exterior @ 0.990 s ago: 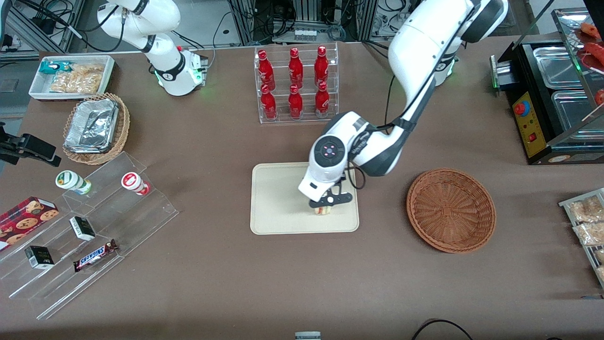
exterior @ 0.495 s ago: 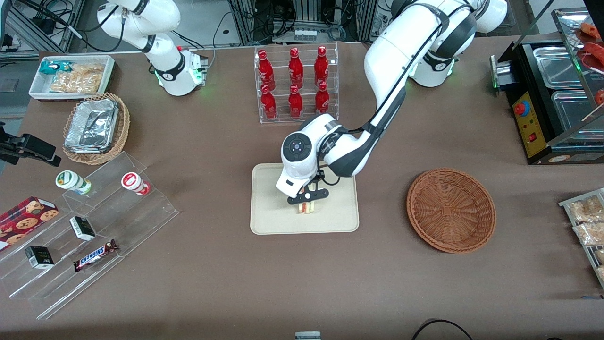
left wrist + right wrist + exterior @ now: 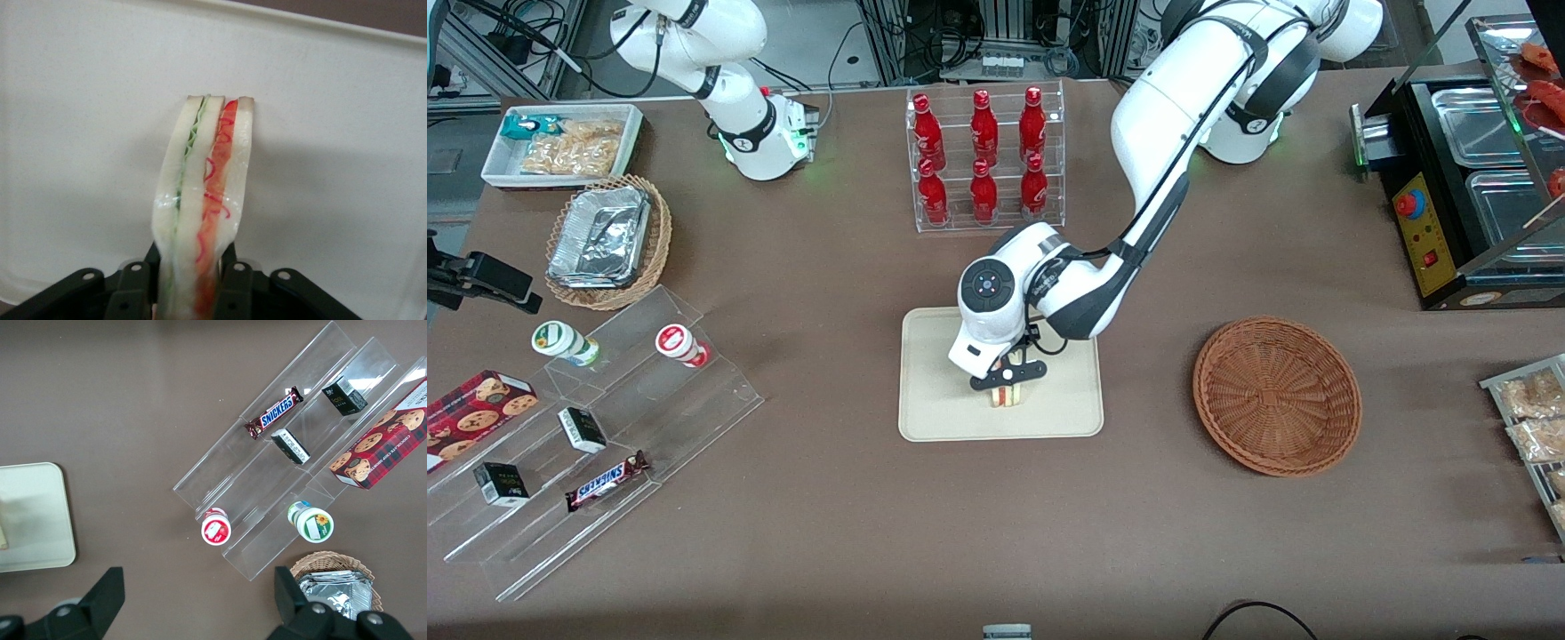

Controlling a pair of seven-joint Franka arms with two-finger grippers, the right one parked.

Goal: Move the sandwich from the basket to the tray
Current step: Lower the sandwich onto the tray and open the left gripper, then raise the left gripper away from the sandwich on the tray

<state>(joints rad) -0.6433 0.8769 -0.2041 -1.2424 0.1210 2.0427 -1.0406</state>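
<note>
The end effector (image 3: 1007, 384) is low over the tray (image 3: 934, 409), and its two fingers (image 3: 233, 283) are closed on the sandwich (image 3: 203, 200), one at each bread face. In the wrist view the sandwich stands on its edge, with the green layer at one side and the red layer at the other, under a clear wrap. The lower part of the sandwich is cut off at the picture edge, and only the tips of the fingers show, so the full grip cannot be seen. In the front view the wrist of the arm covers most of the sandwich (image 3: 1005, 396); only a small pale piece with a red stripe shows under the black fingers. Whether the sandwich touches the tray floor is hard to tell.

The tray lies on the brown worktop (image 3: 996, 533), and the arm hides a part of its rim. The basket (image 3: 1276, 396) lies well apart from the tray, toward the working arm's end of the worktop, with nothing in it. A clear rack with red bottles (image 3: 984, 156) stands farther from the front camera than the tray.
</note>
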